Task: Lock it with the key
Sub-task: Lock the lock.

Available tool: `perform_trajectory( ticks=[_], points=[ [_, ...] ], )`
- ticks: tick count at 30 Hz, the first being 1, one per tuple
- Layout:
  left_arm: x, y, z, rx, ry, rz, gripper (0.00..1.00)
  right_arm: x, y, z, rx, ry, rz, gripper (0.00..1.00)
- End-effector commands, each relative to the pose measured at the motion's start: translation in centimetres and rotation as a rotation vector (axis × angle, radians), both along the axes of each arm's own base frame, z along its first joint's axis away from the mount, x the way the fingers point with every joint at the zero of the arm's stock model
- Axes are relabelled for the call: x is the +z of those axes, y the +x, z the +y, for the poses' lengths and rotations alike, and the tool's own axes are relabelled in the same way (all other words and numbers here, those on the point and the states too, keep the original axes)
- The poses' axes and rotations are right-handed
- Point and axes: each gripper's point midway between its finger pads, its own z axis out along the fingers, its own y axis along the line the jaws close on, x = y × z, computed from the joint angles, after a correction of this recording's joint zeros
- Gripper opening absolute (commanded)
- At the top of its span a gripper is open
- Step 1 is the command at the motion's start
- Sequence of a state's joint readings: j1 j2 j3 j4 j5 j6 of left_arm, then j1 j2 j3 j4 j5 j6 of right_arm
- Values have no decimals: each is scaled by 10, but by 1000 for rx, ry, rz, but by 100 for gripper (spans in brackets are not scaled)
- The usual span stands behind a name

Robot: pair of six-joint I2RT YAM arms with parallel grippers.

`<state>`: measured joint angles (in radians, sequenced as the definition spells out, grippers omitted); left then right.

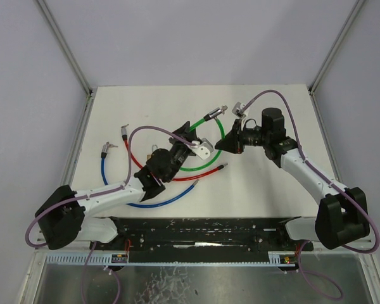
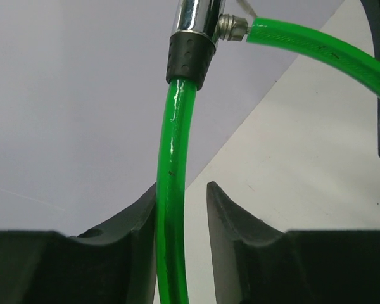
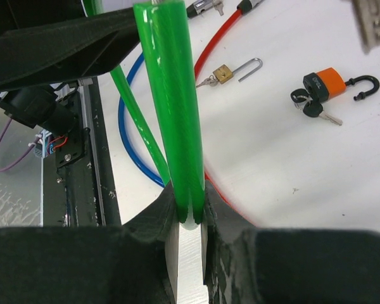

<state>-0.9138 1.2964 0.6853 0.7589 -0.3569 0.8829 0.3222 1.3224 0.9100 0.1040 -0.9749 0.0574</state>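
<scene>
A green cable lock (image 1: 222, 132) loops over the table's middle, its chrome and black lock barrel (image 1: 213, 114) at the far end. My right gripper (image 1: 224, 144) is shut on the green cable (image 3: 171, 95), which stands pinched between its fingers (image 3: 190, 196). My left gripper (image 1: 191, 135) is open around another stretch of the green cable (image 2: 170, 164). That stretch rests against the left finger, with a gap to the right one (image 2: 182, 193). The barrel (image 2: 191, 44) is just above. A brass padlock with keys (image 3: 223, 73) and an orange padlock with a key (image 3: 323, 85) lie on the table.
A red cable (image 1: 177, 180) and a blue cable (image 1: 158, 202) lie looped under my left arm, their metal ends (image 1: 105, 149) at the left. A small silver camera sits on my right gripper. White walls enclose the table on three sides.
</scene>
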Motion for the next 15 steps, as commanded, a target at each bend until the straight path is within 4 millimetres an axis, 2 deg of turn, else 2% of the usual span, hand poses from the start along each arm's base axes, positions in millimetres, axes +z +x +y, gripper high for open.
perform_trajectory(
  ticks=[1, 15],
  points=[
    [10, -9, -10, -46, -43, 18, 33, 46, 2, 6, 52, 90, -176, 0],
    [36, -11, -1, -22, -196, 87, 60, 46, 2, 6, 50, 90, -183, 0]
  ],
)
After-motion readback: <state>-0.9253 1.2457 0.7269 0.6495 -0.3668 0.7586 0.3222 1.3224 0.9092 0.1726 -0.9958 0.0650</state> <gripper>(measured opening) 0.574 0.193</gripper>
